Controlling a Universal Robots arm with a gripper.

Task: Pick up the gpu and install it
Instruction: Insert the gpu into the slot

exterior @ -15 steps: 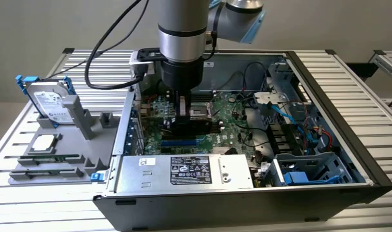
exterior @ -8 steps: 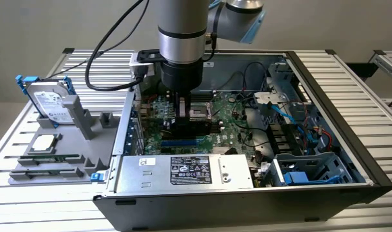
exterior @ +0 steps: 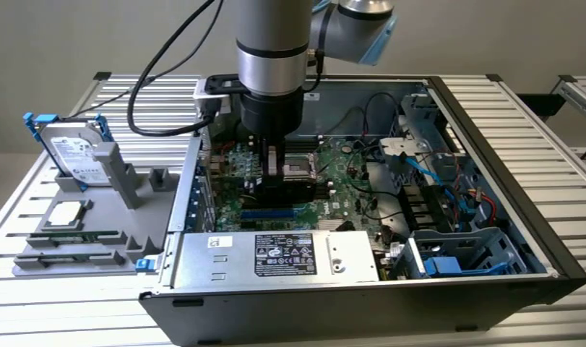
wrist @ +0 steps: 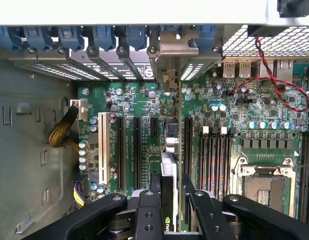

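Slatted aluminium table (exterior: pixel 553 166), open black computer case (exterior: pixel 370 312) on it, grey parts rack (exterior: pixel 139 224) just beside

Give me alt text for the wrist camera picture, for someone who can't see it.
The robot's claw grips the gpu edge-on over a green motherboard, the card running parallel to the black expansion slots. Its silver bracket reaches the rear of the open computer case, among a row of blue latches.
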